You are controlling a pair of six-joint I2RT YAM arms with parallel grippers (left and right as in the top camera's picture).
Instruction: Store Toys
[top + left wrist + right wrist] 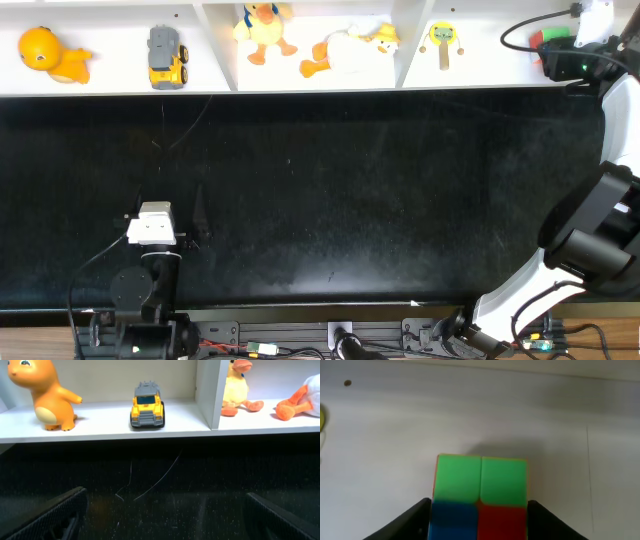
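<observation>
My right gripper (479,510) is inside the far-right shelf compartment, its fingers pressed against both sides of a colour cube (480,485) with green, blue and red faces. From above, the cube (548,40) shows red and green just beyond the right gripper (565,58). My left gripper (165,520) stands open and empty low over the black mat, facing the shelf; in the top view the left gripper (165,205) is at the near left. On the shelf sit an orange figure (52,55), a yellow truck (167,57), a yellow duck plush (264,30) and a white duck plush (345,50).
A small green and yellow toy (441,42) lies in the compartment beside the cube. White dividers (222,45) split the shelf (300,85) into bays. The black mat (350,190) spans the table. A black cable (520,35) loops near the right wrist.
</observation>
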